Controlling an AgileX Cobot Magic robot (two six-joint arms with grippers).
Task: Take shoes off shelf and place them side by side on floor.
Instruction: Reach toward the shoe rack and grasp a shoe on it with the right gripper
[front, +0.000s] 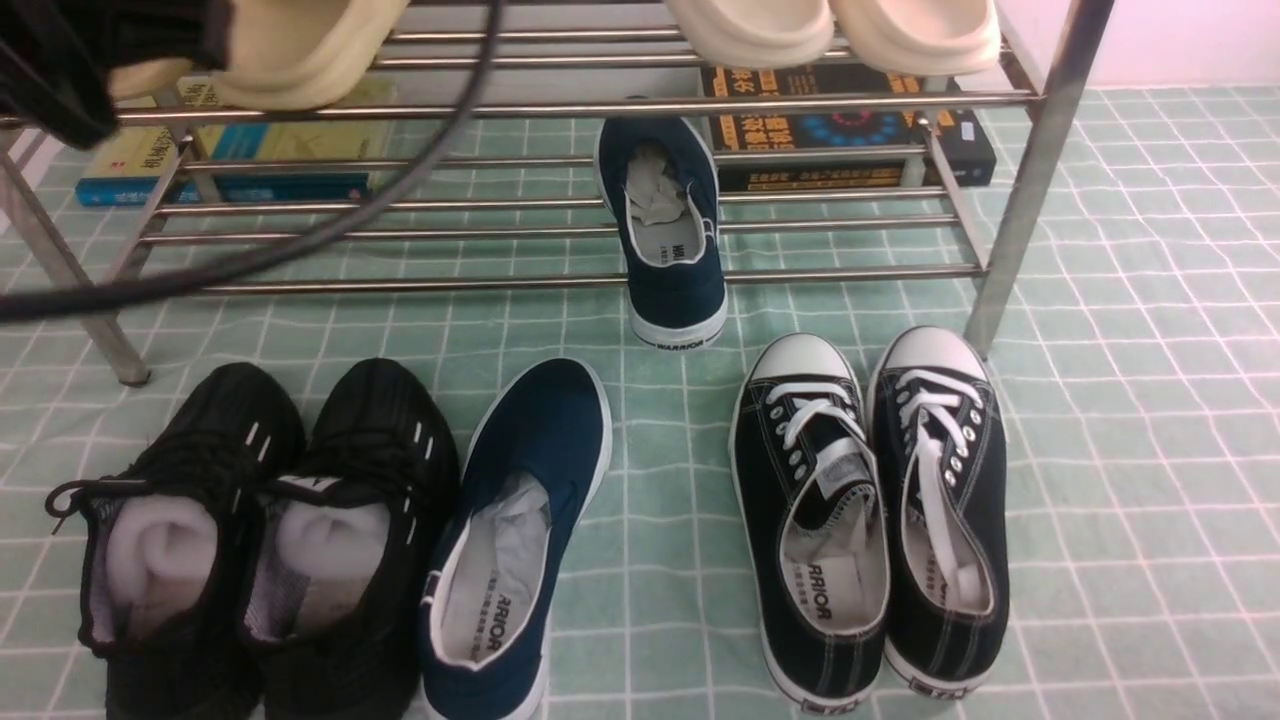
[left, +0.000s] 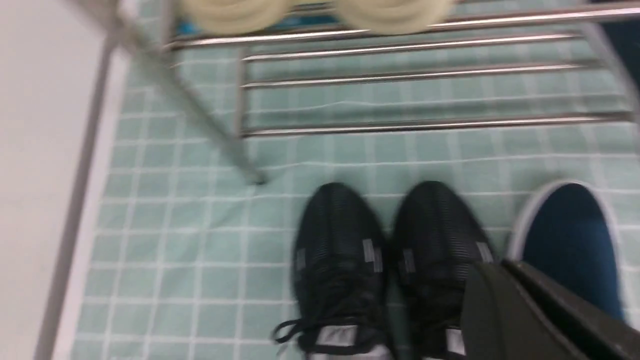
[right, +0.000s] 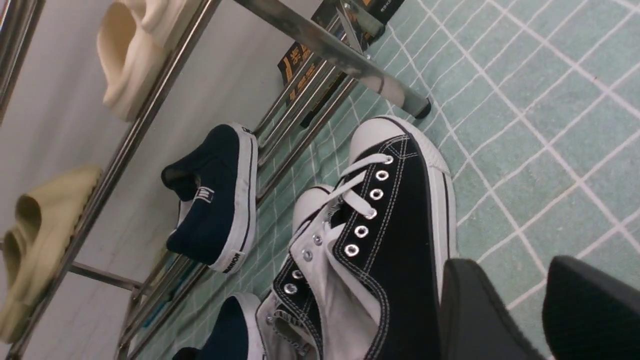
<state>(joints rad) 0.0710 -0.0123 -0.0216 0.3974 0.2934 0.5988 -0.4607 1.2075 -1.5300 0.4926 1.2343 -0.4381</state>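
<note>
One navy shoe (front: 672, 235) lies on the lower bars of the steel shelf (front: 600, 105), its heel overhanging the front bar; it also shows in the right wrist view (right: 215, 200). The other navy shoe (front: 520, 540) stands on the green tiled floor (front: 1150, 400) between two darker pairs, and its toe (left: 570, 235) shows in the blurred left wrist view. My left gripper (left: 500, 270) is shut and empty, hovering above that toe and the black knit pair. My right gripper (right: 520, 285) is open with only floor between its fingers, beside a laced sneaker.
Black knit sneakers (front: 260, 540) stand on the floor at left, black white-laced sneakers (front: 870, 510) at right. Cream slippers (front: 750, 30) sit on the upper tier. Books (front: 850, 130) lie behind the shelf. A black cable (front: 400, 190) hangs across the shelf's left half.
</note>
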